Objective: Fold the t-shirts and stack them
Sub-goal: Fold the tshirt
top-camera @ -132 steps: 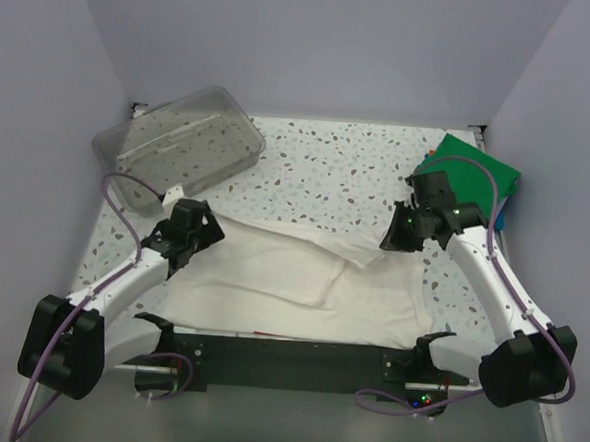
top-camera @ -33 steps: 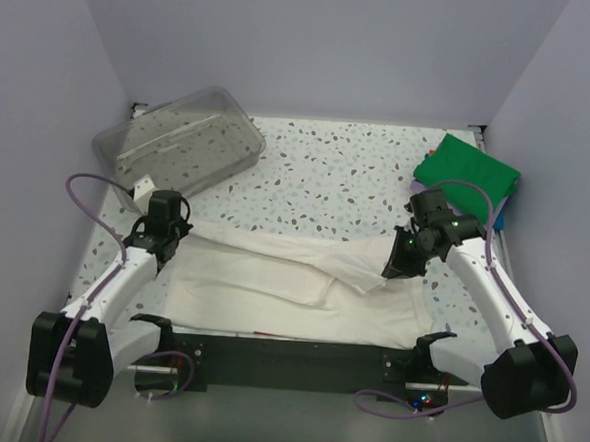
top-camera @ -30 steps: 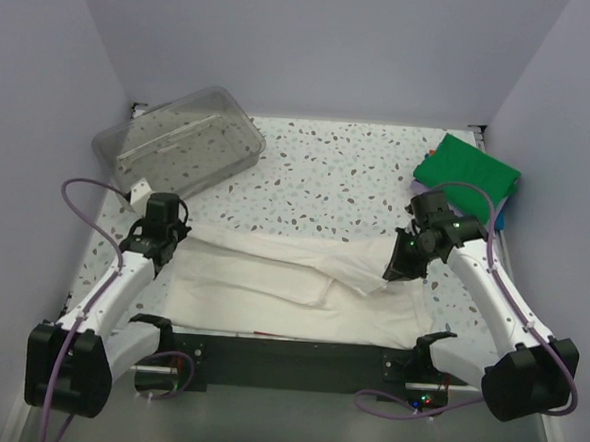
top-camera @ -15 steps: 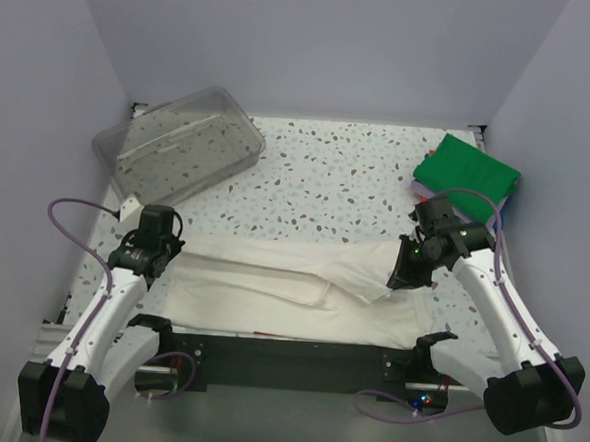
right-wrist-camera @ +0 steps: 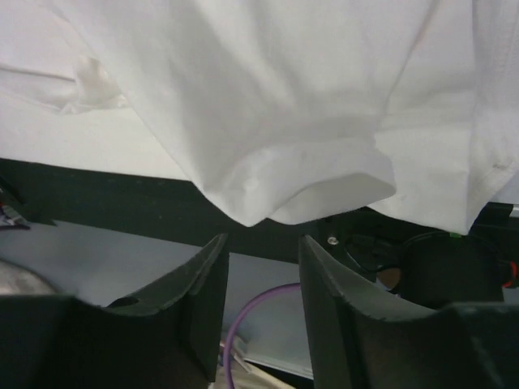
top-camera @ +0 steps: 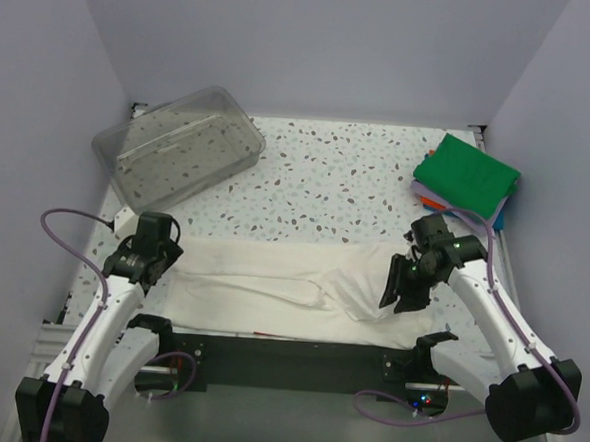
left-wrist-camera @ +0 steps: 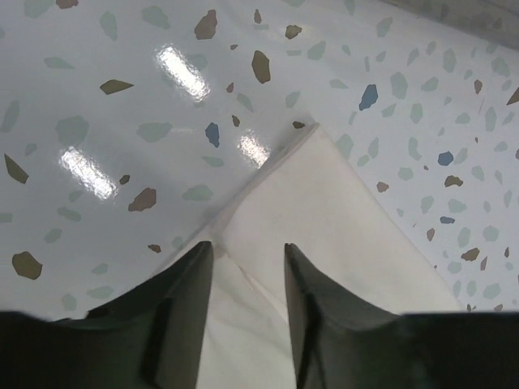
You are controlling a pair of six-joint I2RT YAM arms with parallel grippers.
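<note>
The cream-white t-shirt (top-camera: 291,281) lies flat in a wide band along the near edge of the table. My left gripper (top-camera: 150,262) is open at the shirt's left corner; in the left wrist view (left-wrist-camera: 247,251) the corner of the cloth (left-wrist-camera: 340,219) lies flat under the spread fingers. My right gripper (top-camera: 398,292) is open at the shirt's right side; in the right wrist view (right-wrist-camera: 261,241) a folded sleeve (right-wrist-camera: 300,182) hangs just past the fingertips, not between them. A folded green shirt (top-camera: 466,174) tops a stack at the back right, with orange (top-camera: 431,201) and blue (top-camera: 504,209) edges showing under it.
A clear plastic tub (top-camera: 179,144) sits tilted at the back left. A black bar (top-camera: 297,356) runs along the near edge between the arm bases. Purple cables loop from both arms. Walls close in the table on three sides.
Both arms have drawn back toward the near edge. The right gripper pulled the sleeve fold forward over the shirt and now stands open just clear of it.
</note>
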